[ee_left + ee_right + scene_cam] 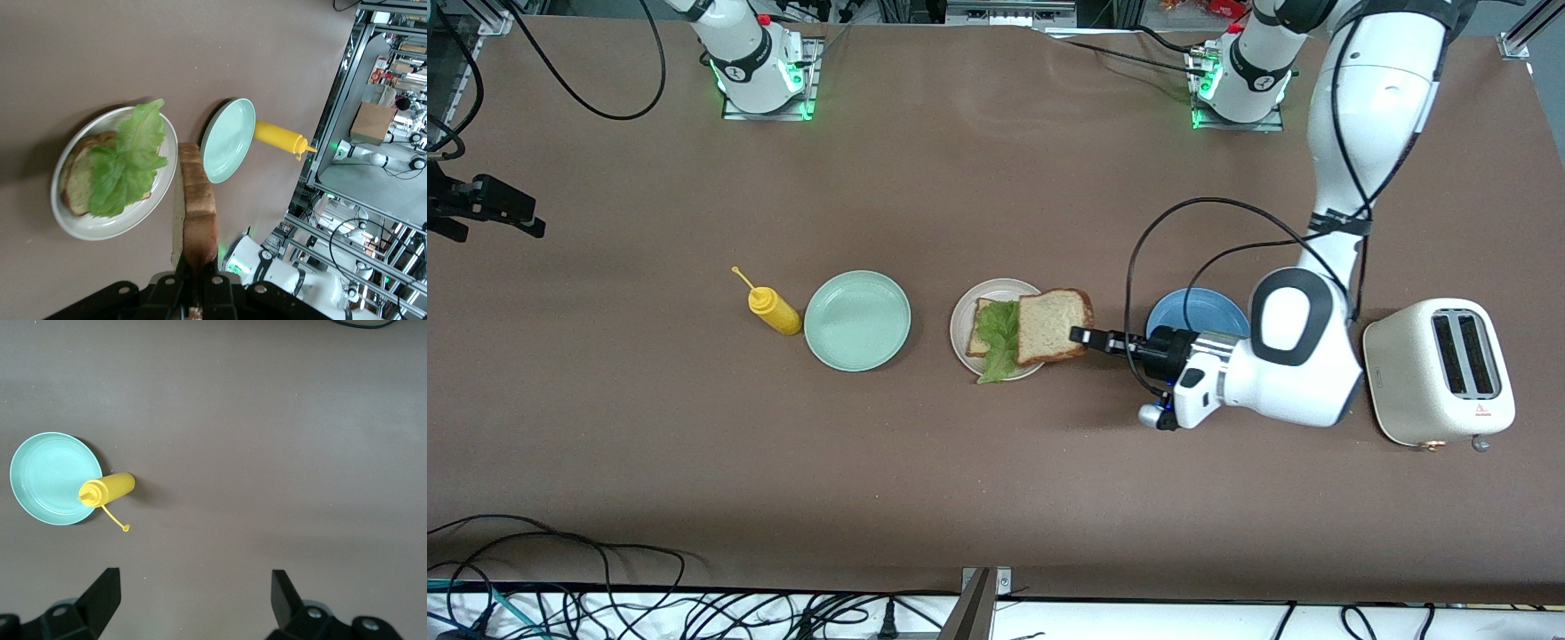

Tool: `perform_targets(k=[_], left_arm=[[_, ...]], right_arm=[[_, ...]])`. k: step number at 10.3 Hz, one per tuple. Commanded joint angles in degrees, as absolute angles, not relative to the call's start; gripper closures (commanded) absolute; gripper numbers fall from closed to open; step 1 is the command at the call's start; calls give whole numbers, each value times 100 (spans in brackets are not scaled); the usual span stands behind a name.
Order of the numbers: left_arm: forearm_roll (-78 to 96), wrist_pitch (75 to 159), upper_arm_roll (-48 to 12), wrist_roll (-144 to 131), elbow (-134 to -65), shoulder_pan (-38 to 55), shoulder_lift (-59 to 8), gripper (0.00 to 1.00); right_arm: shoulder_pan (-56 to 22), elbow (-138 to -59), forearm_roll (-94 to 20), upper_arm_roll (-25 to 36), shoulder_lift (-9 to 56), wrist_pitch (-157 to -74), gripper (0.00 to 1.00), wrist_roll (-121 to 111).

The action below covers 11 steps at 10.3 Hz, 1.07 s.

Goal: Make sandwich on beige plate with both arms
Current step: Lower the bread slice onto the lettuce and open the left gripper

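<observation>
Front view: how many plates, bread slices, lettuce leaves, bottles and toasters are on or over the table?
Plates: 3 (beige plate, mint green plate, blue plate)
Bread slices: 2 (lower slice, top slice)
Lettuce leaves: 1
Squeeze bottles: 1
Toasters: 1
Total: 8

The beige plate [963,322] is round and shallow with a raised rim, and lies flat on the table just ahead of the left gripper [1080,337] fingertips. On it lies one square slice of brown speckled bread [77,180] with a darker crust, flat. A ruffled green lettuce leaf [999,342] covers most of that slice, and its tip hangs over the plate's rim. The second bread slice [1055,324] is pinched at one edge by the left gripper's closed fingers and held in the air, tilted, over the rim of the plate nearest the gripper, partly above the lettuce.
</observation>
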<state>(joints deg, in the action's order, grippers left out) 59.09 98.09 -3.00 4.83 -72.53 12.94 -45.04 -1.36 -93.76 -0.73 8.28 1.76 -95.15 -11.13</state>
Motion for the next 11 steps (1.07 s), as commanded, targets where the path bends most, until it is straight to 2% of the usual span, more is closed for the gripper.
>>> perform_targets(k=[1, 5, 11], left_arm=[[6275, 10010, -229, 475, -7470, 1476, -4482, 100], [6380, 10467, -229, 475, -7479, 1757, -4667, 100], [6434, 10713, -229, 536, -7479, 1881, -4930, 100]], right_arm=[[-106, -9237, -167, 817, 228, -9387, 0, -1090], [-114, -9237, -141, 809, 220, -9396, 0, -1090], [-123, -9246, -167, 809, 220, -9317, 0, -1081]])
